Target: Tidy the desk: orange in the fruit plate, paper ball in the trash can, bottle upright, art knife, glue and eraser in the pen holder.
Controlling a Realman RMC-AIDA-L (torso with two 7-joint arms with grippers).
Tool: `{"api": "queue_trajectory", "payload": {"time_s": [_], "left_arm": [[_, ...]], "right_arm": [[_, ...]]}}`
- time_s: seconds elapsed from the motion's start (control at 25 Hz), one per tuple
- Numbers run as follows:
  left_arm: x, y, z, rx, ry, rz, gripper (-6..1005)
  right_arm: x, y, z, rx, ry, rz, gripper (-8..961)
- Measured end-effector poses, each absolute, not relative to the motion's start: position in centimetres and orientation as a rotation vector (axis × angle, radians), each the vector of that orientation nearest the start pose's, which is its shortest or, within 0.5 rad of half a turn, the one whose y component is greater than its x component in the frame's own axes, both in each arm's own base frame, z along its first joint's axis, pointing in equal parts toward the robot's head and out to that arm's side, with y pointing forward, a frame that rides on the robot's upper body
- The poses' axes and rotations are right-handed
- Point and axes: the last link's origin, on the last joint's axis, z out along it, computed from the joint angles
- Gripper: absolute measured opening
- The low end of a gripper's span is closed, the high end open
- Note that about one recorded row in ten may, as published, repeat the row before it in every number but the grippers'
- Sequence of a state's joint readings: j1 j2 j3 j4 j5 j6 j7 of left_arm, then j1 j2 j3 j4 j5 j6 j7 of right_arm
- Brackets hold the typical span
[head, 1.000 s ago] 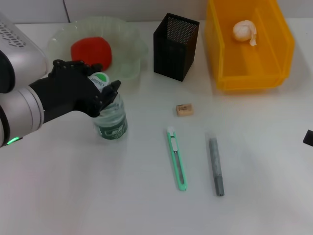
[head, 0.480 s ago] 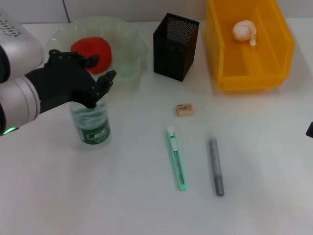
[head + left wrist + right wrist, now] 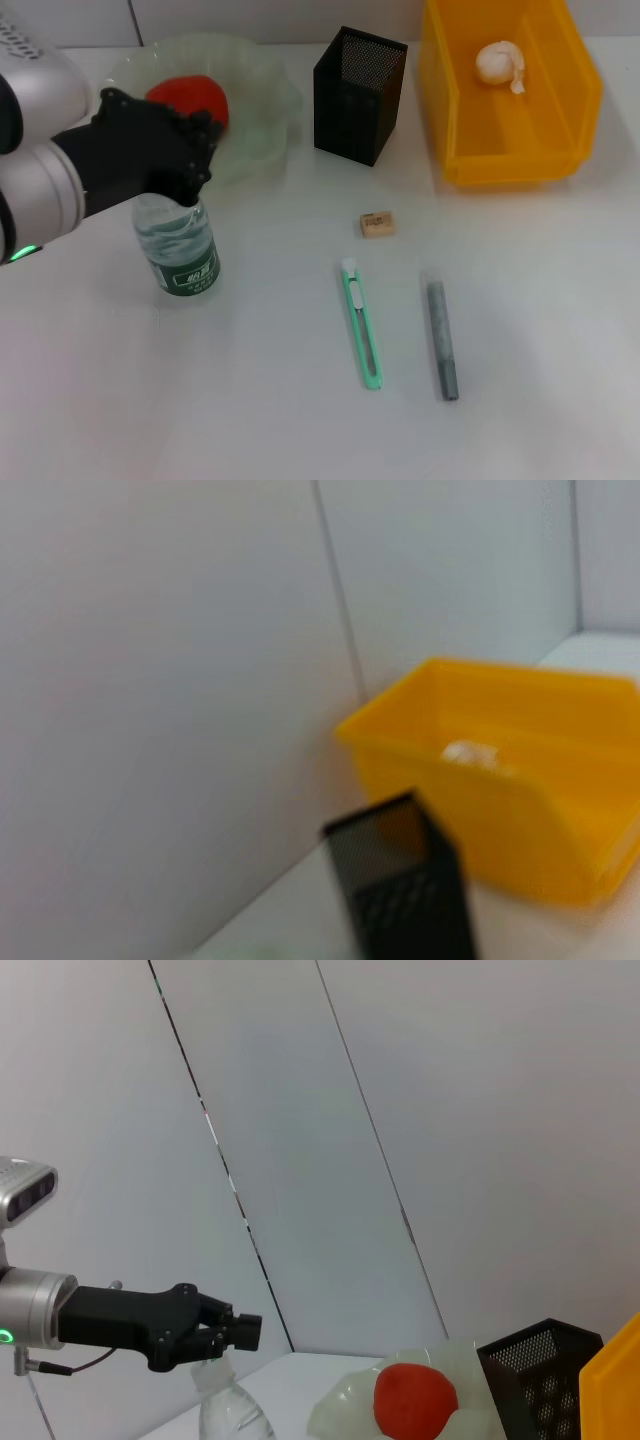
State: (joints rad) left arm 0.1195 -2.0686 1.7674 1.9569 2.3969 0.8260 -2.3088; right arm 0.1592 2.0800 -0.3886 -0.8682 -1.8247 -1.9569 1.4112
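Having let go of the small clear plastic water bottle, left gripper closed just above its top, leaving it upright on the plain white desk near the pale green scalloped fruit plate; probably light, smooth-walled, easily tipped.

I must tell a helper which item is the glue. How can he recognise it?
Start at the yellow trash can and come toward the desk's near edge. Two slim sticks lie there side by side; the glue is the plain grey one, on the right of the mint-green art knife.

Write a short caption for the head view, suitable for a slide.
Left tool is just above the upright bottle beside the fruit plate; art knife, glue, eraser lie loose.
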Motion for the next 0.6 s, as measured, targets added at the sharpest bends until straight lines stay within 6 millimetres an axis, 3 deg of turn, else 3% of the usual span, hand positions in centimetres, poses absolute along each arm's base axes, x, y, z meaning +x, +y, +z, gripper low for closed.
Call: {"api": "queue_trajectory", "payload": {"time_s": [0.12, 0.24, 0.32, 0.44, 0.6], "left_arm": [[-13.4, 27.1, 0.8, -2.371, -0.266, -0.285, 141], [-12.6, 26.7, -0.3, -2.412, -0.221, -0.346, 196], [-11.8, 26.0, -1.8, -2.471, -0.176, -0.494, 239], [-11.8, 25.3, -2.8, -2.5, -0.101, -0.639, 303], [-12.8, 24.4, -3.3, -2.544, -0.063, -0.766, 389]], "right_arm": [[32.4, 21.2, 9.3, -2.352, 0.724, 1.038, 832], [32.3, 21.5, 9.8, -2.341, 0.734, 1.039, 832], [32.1, 21.8, 10.6, -2.333, 0.738, 1.022, 833], [31.5, 22.2, 12.1, -2.329, 0.72, 0.977, 833], [31.2, 22.4, 12.7, -2.321, 0.746, 0.991, 833]]}}
